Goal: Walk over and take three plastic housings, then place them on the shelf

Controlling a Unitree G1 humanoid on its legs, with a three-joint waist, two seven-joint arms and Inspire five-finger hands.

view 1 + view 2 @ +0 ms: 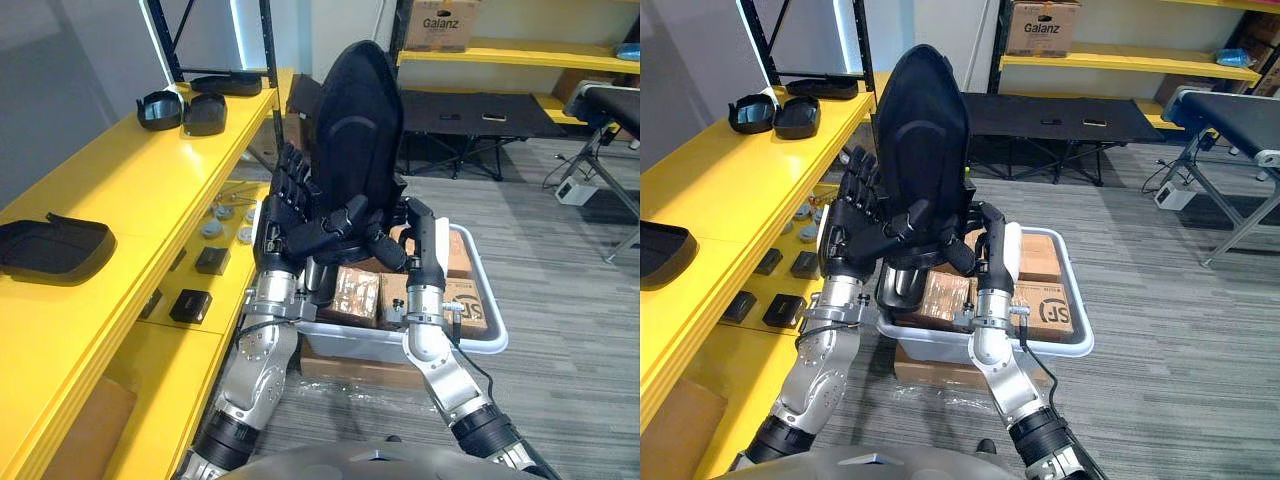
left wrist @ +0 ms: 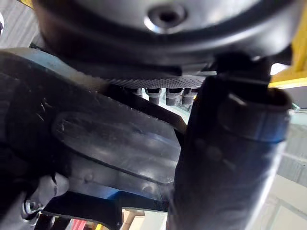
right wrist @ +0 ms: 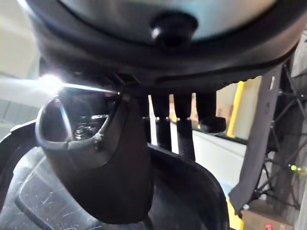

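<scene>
Plainly, in the head views one black housing (image 1: 355, 120) stands upright above a white bin (image 1: 482, 335), gripped by the right hand, with the left hand open beside it. The wrist views add the right thumb pressed on its dark surface. The left hand (image 1: 300, 225) spreads its fingers (image 1: 290, 180) beside the housing's edge, thumb across the front. The right hand (image 1: 418, 235) curls its fingers round the lower edge. On the yellow shelf (image 1: 120, 190) lie one near shell (image 1: 55, 250) and three far shells (image 1: 206, 114).
</scene>
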